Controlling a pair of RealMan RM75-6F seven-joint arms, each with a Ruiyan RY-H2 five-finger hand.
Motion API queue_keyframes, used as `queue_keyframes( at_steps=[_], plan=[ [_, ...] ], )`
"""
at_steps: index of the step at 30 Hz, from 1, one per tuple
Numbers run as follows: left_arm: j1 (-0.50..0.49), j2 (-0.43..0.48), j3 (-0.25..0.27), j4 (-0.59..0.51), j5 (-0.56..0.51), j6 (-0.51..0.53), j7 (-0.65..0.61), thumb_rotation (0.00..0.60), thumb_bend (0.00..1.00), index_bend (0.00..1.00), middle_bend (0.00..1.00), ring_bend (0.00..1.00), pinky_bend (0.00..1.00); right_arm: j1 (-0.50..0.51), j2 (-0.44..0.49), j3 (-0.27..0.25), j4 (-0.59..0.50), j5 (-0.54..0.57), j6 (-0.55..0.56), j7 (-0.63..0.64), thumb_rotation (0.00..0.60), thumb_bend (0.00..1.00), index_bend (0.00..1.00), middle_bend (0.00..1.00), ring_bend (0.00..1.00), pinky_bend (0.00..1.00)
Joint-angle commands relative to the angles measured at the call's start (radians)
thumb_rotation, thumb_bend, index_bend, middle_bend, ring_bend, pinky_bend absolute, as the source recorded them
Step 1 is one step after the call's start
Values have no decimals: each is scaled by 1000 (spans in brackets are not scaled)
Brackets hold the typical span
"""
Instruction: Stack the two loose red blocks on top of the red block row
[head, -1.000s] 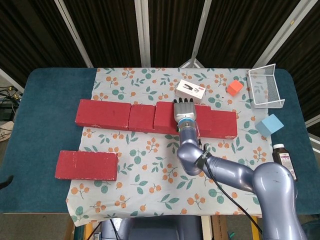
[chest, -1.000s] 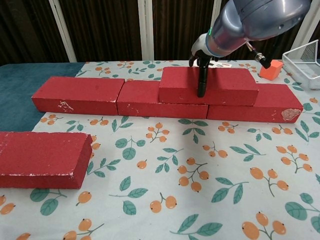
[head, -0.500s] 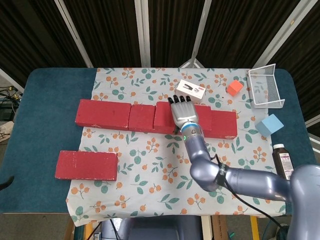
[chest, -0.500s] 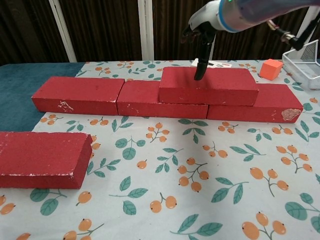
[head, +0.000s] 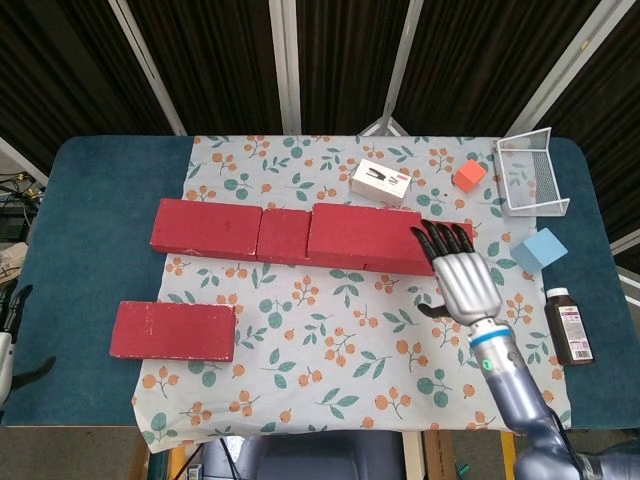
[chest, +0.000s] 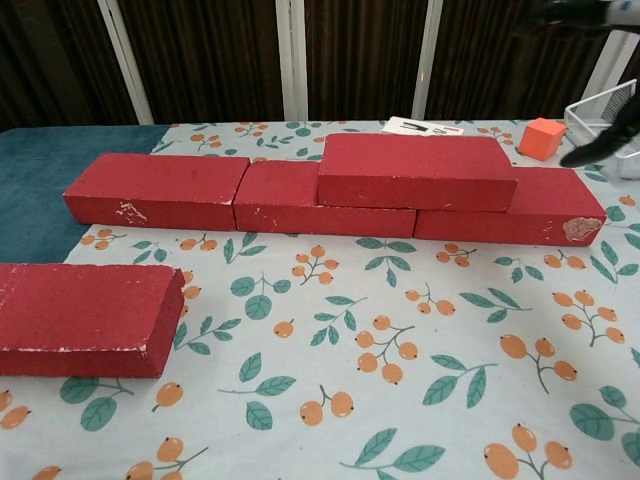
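A row of red blocks (head: 205, 228) lies across the floral cloth, and one red block (head: 365, 232) sits stacked on its middle-right part. In the chest view this stacked block (chest: 415, 170) rests flat on the row (chest: 155, 190). A second loose red block (head: 173, 330) lies alone at the front left, also seen in the chest view (chest: 85, 318). My right hand (head: 462, 275) hovers open, holding nothing, over the row's right end. Only its dark fingers (chest: 598, 150) show at the chest view's right edge. A sliver of my left hand (head: 8, 335) shows at the far left edge.
Behind the row lie a white card box (head: 382, 181) and an orange cube (head: 468, 176). A wire basket (head: 532, 175) stands at the back right. A light blue cube (head: 539, 250) and a brown bottle (head: 568, 325) are on the right side.
My right hand has lifted off the stacked block and drawn back to the right and toward me. The block stays on the row. The left hand has edged into view.
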Motion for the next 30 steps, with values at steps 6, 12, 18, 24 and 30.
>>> queue_keyframes(
  at_steps=[6,12,18,24,30],
  plan=[
    [19,-2,37,-19,99,37,-109,600,0,0,0,0,0,-372,5,-220,345,-459,253,643,600,52,19,25,0,0],
    [-4,50,49,-77,51,-51,-46,600,0,0,0,0,0,-440,-42,-235,416,-489,293,633,600,52,19,24,0,0],
    [-111,140,13,-190,-61,-238,77,600,0,0,0,0,0,-465,-70,-220,424,-466,276,597,600,52,19,24,0,0],
    [-248,222,-29,-280,-207,-453,145,600,0,0,0,0,0,-479,-59,-201,408,-434,250,577,600,52,19,24,0,0],
    [-344,237,-61,-324,-323,-525,246,600,0,0,0,0,0,-485,-45,-192,388,-425,216,582,600,52,19,24,0,0]
  ],
)
